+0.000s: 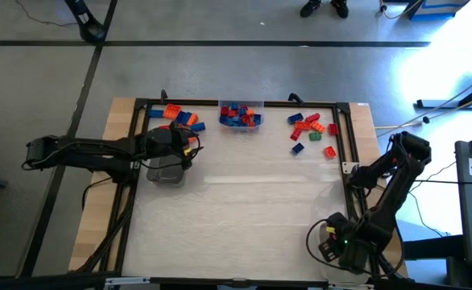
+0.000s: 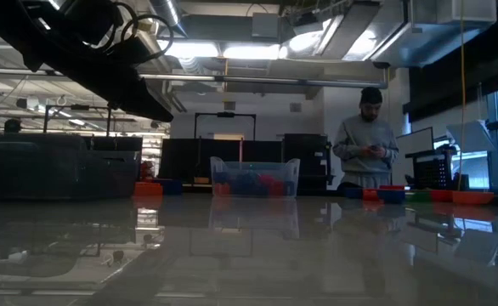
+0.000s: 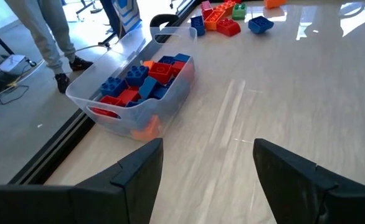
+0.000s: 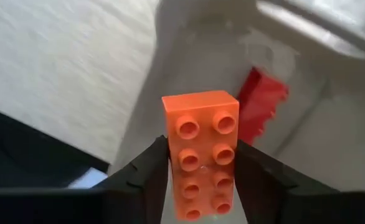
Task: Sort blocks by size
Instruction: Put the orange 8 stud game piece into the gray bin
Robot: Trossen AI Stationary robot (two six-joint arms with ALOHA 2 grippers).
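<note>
Overhead, a pale wooden table (image 1: 244, 217) framed by black rails carries two dark robot arms. The right gripper (image 4: 201, 163) hangs at the near right corner of the table, its two dark fingers (image 4: 146, 168) pressed against the sides of a long orange studded plastic brick (image 4: 202, 149) with two rows of four studs. Whether the grip is firm or just loosening cannot be told. Beneath that brick sits a clear plastic tray (image 4: 307, 143) with a red studded brick (image 4: 262, 99) lying inside it.

The left gripper (image 3: 204, 165) hovers at the far left of the table, its fingers (image 3: 139, 171) spread wide apart with nothing between them. Ahead of it stands a clear rectangular plastic bin (image 3: 132, 112) at the middle of the far edge, filled with blue and red bricks (image 3: 142, 81). A loose cluster of orange and blue bricks (image 1: 180, 118) lies left of the bin. Another scatter of red, orange, blue and green bricks (image 1: 312, 130) lies right of it.

A person (image 2: 366, 140) in a grey top stands in the room beyond the table.
</note>
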